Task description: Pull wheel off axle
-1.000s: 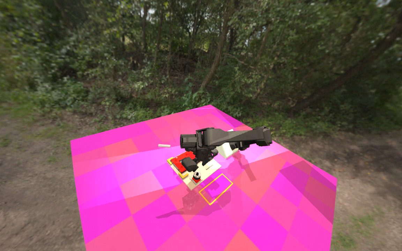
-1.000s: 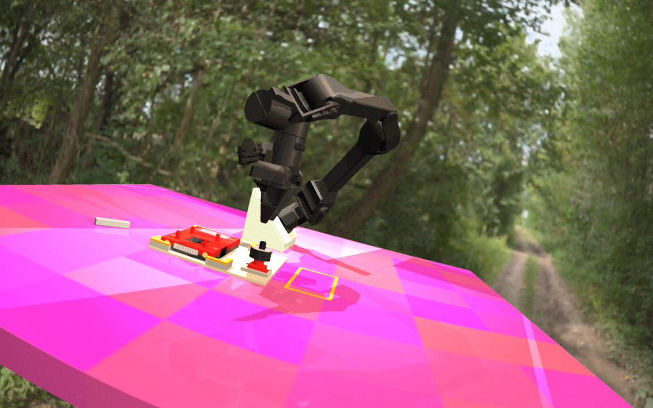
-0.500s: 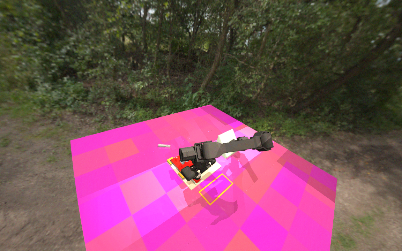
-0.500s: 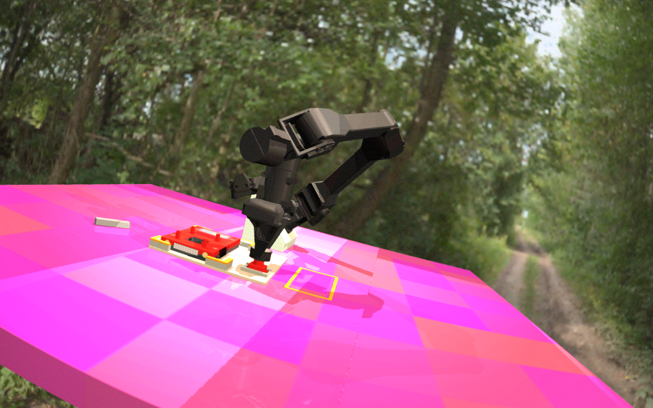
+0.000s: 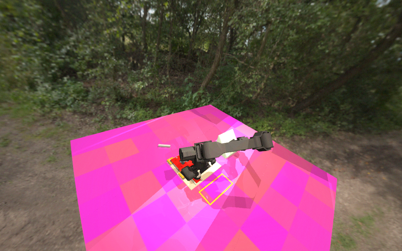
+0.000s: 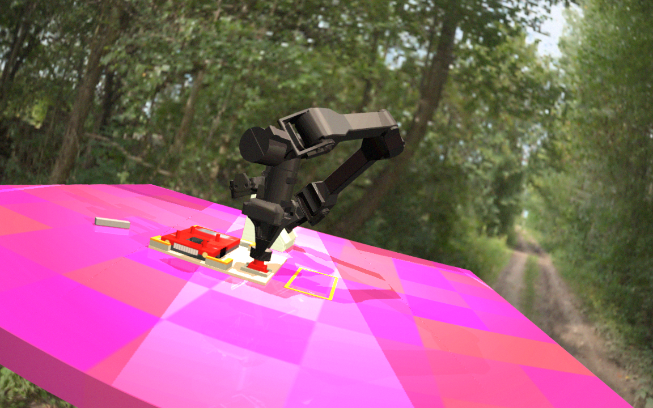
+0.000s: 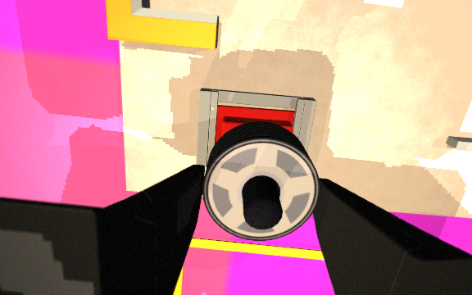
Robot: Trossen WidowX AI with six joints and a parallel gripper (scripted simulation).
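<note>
The wheel [image 7: 260, 161], a black tyre with a pale grey hub, sits on the dark upright axle [image 7: 261, 202] [image 6: 258, 266] above a red base on the cream board [image 7: 383, 102] [image 5: 217, 170] [image 6: 263, 276]. My gripper [image 7: 259, 183] [image 5: 194, 175] [image 6: 260, 252] points straight down and is shut on the wheel, one black finger on each side of the tyre. In the top and exterior views the fingers hide the wheel. The marked area, a yellow outline [image 5: 210, 183] [image 6: 307, 294] [image 7: 256, 248], lies on the table just beside the board's near edge.
A red chassis part [image 5: 177, 162] [image 6: 199, 242] with yellow corner pieces sits on the far part of the board. A white wedge block [image 5: 227, 137] [image 6: 283, 241] stands behind the arm. A small grey bar [image 5: 164, 145] [image 6: 111, 222] lies apart on the pink table [image 5: 133, 218] [image 6: 115, 314].
</note>
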